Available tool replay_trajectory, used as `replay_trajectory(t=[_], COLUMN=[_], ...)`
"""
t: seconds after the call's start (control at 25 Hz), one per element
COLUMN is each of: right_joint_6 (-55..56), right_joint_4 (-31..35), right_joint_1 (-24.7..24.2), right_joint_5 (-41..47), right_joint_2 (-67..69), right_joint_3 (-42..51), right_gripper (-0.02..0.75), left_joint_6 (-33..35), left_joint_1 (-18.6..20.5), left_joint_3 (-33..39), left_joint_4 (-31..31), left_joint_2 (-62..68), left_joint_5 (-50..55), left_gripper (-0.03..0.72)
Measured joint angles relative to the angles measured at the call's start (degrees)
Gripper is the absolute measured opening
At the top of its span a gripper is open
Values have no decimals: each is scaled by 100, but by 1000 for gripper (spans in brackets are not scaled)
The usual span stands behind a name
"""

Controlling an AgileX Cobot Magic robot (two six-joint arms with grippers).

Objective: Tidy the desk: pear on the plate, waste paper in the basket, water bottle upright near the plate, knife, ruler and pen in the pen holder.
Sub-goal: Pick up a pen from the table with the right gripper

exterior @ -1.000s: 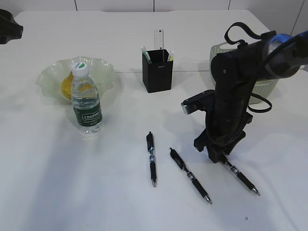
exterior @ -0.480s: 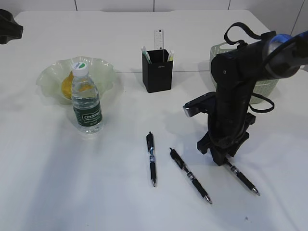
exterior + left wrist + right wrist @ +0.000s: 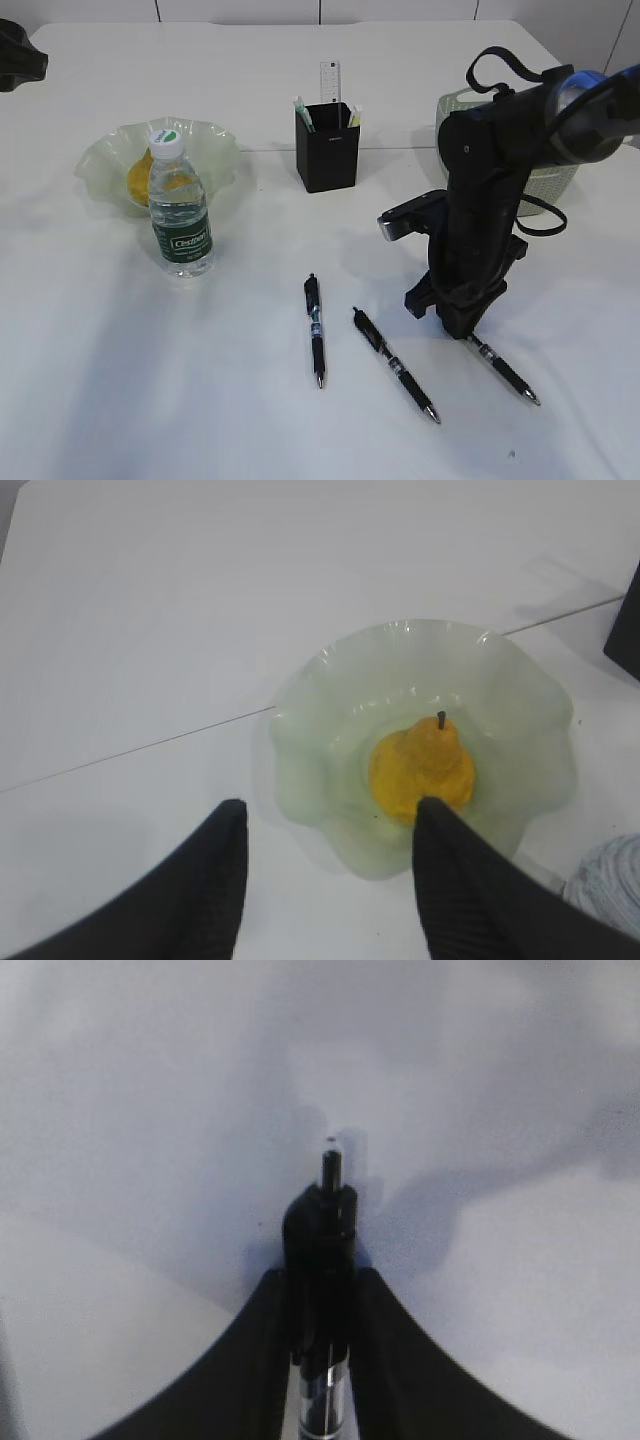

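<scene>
The right claw (image 3: 320, 1290) has just squeezed shut around the black plastic pen (image 3: 500, 368) lying on the white worktop (image 3: 200, 380), so it can lift it next.

A black pen (image 3: 322, 1260) is lying on the white table (image 3: 130, 1100), its clicker end pointing away from the camera. The right gripper (image 3: 320, 1310) is closing around it: one dark finger (image 3: 262, 1345) is pressing against the pen's left side and the other is pressing against its right. Below the fingers' grip, the pen's barrel is showing a clear section with silver bands.
</scene>
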Motion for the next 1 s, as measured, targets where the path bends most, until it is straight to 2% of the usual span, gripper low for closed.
replay_trajectory(t=[0.24, 0.6, 1.0], right_joint_6=[0, 0, 22], right_joint_4=[5, 76, 494], right_joint_1=[0, 0, 0], right_joint_5=[-35, 103, 337], right_joint_2=[20, 102, 240], right_joint_3=[0, -147, -807], right_gripper=[104, 102, 102], left_joint_6=[0, 0, 0], left_joint_1=[0, 0, 0], left_joint_3=[0, 0, 0], left_joint_4=[0, 0, 0], left_joint_2=[0, 0, 0], left_joint_5=[0, 0, 0], left_gripper=[377, 377, 377])
